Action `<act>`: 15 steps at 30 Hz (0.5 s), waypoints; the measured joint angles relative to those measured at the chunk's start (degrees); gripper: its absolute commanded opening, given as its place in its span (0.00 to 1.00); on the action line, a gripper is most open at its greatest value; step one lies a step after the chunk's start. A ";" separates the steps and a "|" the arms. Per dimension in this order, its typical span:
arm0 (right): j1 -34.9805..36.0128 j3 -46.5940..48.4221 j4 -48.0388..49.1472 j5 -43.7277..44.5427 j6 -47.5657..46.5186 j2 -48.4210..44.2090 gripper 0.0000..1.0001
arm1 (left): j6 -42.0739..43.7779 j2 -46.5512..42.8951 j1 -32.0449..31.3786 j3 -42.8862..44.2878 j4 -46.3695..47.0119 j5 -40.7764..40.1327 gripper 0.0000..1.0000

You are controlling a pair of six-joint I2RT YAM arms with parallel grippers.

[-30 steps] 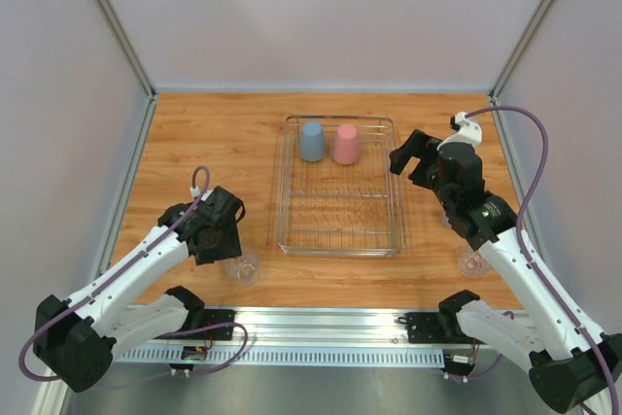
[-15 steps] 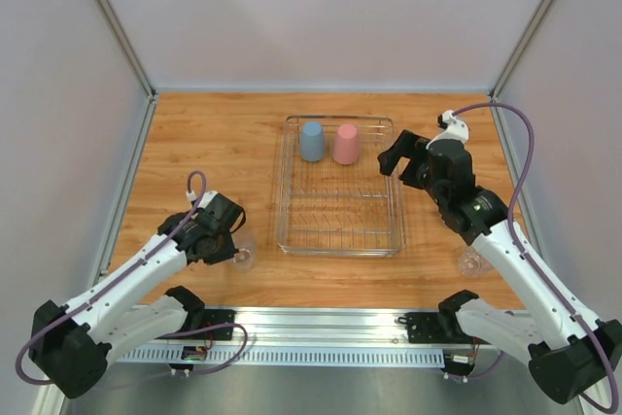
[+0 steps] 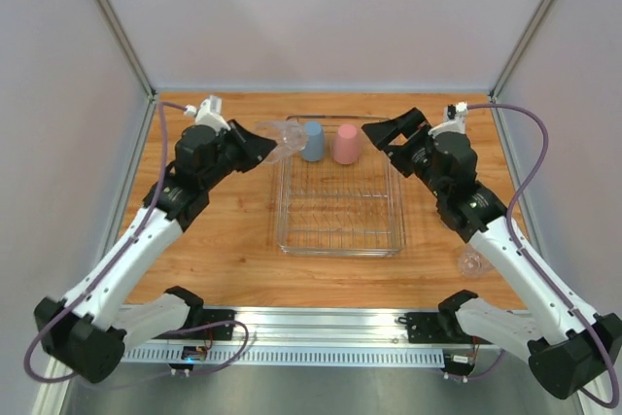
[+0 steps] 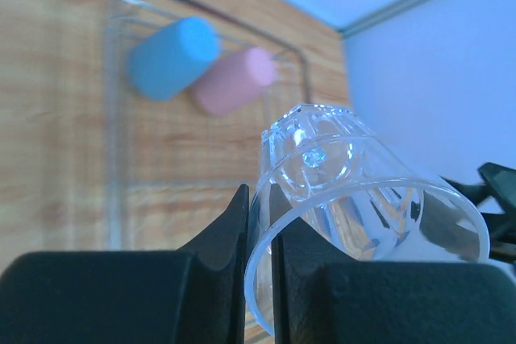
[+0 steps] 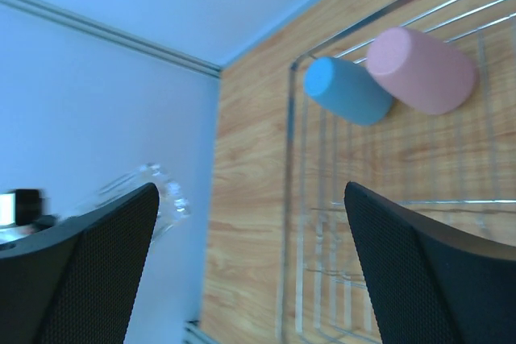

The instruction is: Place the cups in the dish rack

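At the far left corner of the dish rack [image 3: 340, 252], my left claw [image 3: 264, 146] is clamped on the rim of a clear cup [image 3: 284, 135], with one finger inside the mouth and the other outside against the wall. That pinch carries the tumbler well off the worktop [image 3: 214, 240], lying roughly sideways with its faceted base pointing toward the rack. I judge a rim grip suits this job: it leaves the body free, so a roll of the wrist can turn the cup mouth-down before I let go. Just beyond it, the blue cup [image 3: 311, 141] and pink cup [image 3: 346, 144] sit side by side in the rack's back row, seemingly inverted. The open spot to the pink one's right looks like the natural target. Across the rack, my right claw [image 3: 394, 131] hangs spread wide and empty above the far right corner, apart from the left arm's path. A second clear cup [image 3: 472, 261] waits on the worktop by the right arm. I see no lavender cup.
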 measured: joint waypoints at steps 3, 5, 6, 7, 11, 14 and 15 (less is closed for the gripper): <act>-0.94 -2.80 6.43 -2.43 9.40 -0.15 1.00 | -3.58 8.66 -0.09 -2.71 17.97 7.74 0.00; -1.46 -3.17 9.70 -4.70 14.56 1.92 1.00 | -5.16 12.81 -0.11 -5.22 26.38 10.58 0.00; -1.53 -3.15 11.47 -5.86 16.98 3.41 1.00 | -5.90 14.51 -0.24 -6.71 30.08 11.63 0.00; -1.53 -3.21 12.96 -6.80 19.30 4.81 1.00 | -6.34 15.76 -0.35 -8.09 33.33 12.31 0.00; -1.44 -5.55 18.99 -8.07 28.46 7.63 1.00 | -6.49 17.53 -1.51 -10.82 43.08 12.74 0.00; -1.07 -6.38 20.68 -7.91 32.96 8.11 1.00 | -6.08 18.01 -2.64 -10.38 50.51 12.83 0.00; -0.92 -6.29 20.87 -7.82 34.01 8.22 1.00 | -5.84 18.36 -2.97 -9.86 52.52 12.98 0.00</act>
